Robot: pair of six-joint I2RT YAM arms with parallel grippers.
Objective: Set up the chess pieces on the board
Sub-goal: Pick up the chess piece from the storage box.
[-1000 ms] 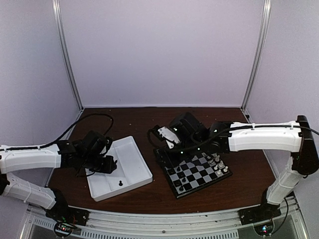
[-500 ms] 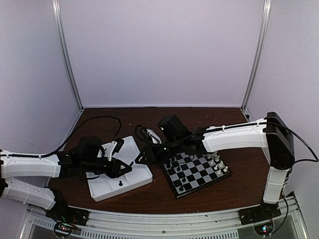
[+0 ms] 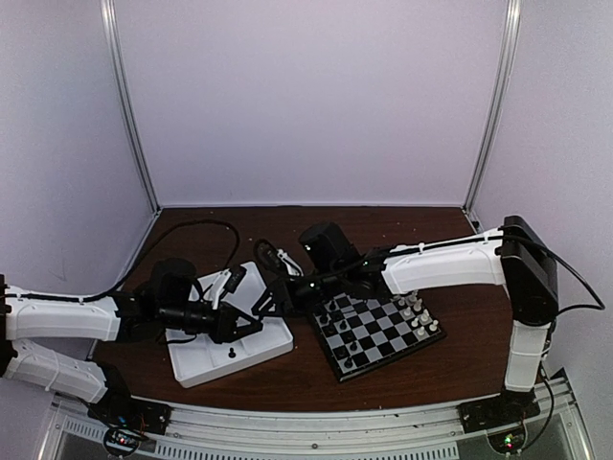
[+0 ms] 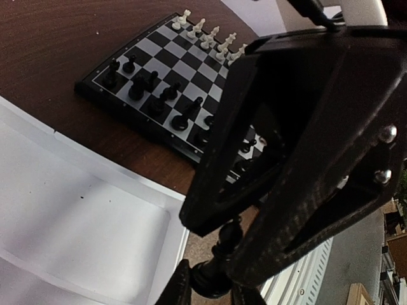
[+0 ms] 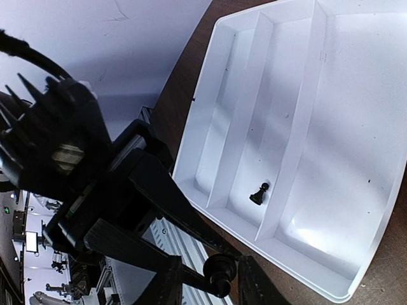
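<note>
1. Your left gripper [image 4: 213, 295] is pinched almost closed on a black chess piece [image 4: 213, 274], which is near the frame's bottom.
2. Your right gripper [image 5: 210, 289] straddles that piece, but I can't tell if it's gripping.
3. They meet over the white tray [image 5: 356, 127], just left of the board [image 3: 383, 337], and a black pawn [image 5: 259, 192] stands in the tray.
4. There's a dark brown surface [image 3: 316, 230] and pale lilac walls [image 3: 316, 96].

Left gripper [image 3: 251, 319] and right gripper [image 3: 273, 299] meet around 1 chess piece [image 4: 213, 279] over the tray's [image 3: 206, 369] right edge, blocking the gap to the board [image 3: 388, 362]. Table [image 3: 259, 230] behind is open; 1 cable [image 3: 206, 228] loops far left.
</note>
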